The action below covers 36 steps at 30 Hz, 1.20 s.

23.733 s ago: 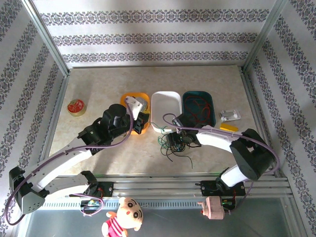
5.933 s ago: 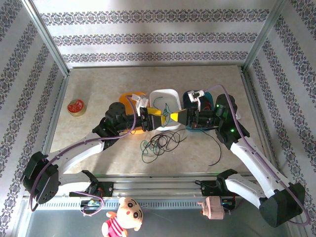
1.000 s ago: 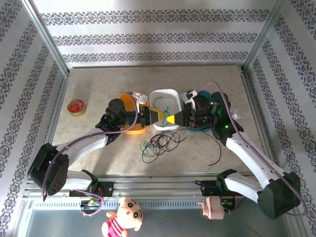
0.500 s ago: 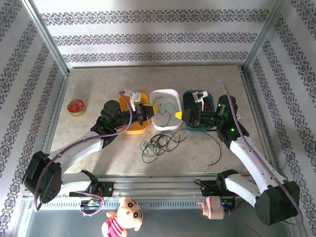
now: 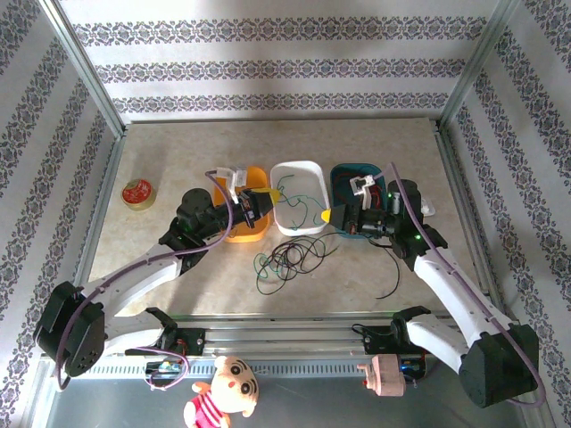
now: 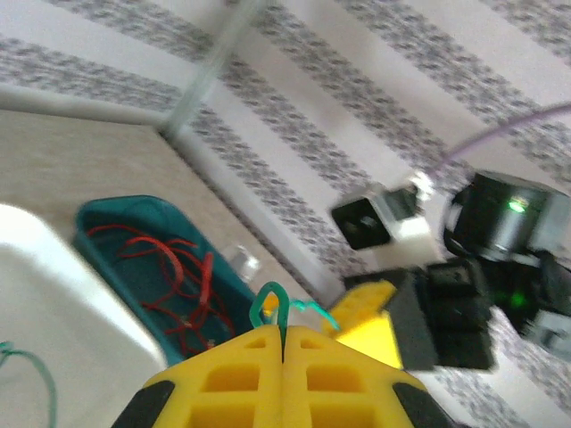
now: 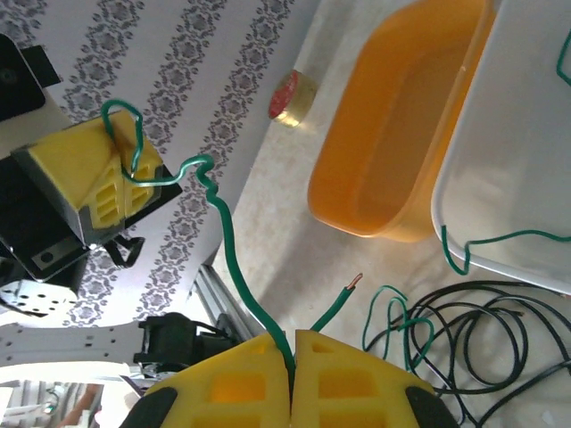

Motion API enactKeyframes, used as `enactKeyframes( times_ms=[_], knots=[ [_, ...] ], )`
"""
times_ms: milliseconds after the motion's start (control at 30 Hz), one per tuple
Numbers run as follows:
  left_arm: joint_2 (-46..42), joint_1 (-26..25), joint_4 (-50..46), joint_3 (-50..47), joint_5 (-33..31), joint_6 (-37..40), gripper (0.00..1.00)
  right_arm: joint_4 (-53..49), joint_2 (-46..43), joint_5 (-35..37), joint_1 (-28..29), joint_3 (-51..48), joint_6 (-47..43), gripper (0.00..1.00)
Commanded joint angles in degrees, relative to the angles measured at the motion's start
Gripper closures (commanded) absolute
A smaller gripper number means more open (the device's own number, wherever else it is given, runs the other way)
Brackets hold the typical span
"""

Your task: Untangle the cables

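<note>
Your green cable (image 7: 230,263) is strung in the air between both pincers. The left gripper (image 6: 283,343) has its yellow jaws closed on a small loop of it, and the right gripper (image 7: 292,348) is clamped on the other stretch, a bare copper end poking out beside it. At 6 o'clock from the white tray (image 5: 299,168), a tangle of black and green cables (image 5: 290,257) lies on the marbled beige table (image 5: 178,147). You'll find the red cables (image 6: 183,276) in the teal tray (image 6: 94,234), at 3 o'clock of the white one, and the orange tray (image 7: 401,116) at its 9 o'clock. Farther out at 9 o'clock sits a red tape roll (image 5: 137,193). Wallpaper in grey floral stripes (image 5: 268,69) closes the table in.
</note>
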Motion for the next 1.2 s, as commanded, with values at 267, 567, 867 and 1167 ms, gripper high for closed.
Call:
enactKeyframes(
  times_ms=[267,567,867,1167],
  knots=[
    [-4.81,0.74,-12.27,-2.79,-30.29,0.67,0.34,0.81,3.89,12.51,3.66,0.55,-0.84,1.0],
    [-5.88,0.77,-22.91,-0.85,-32.32,3.83,0.19,4.93,20.6,26.02,6.68,7.98,-2.3,1.0],
    [-0.65,0.17,-29.71,-1.33,-26.27,4.73,0.22,12.65,31.57,25.82,7.01,10.01,1.09,0.7],
    [-0.19,-1.77,-40.55,-3.33,-27.94,5.13,0.21,7.36,20.34,36.46,7.73,4.78,-0.92,0.59]
  ],
)
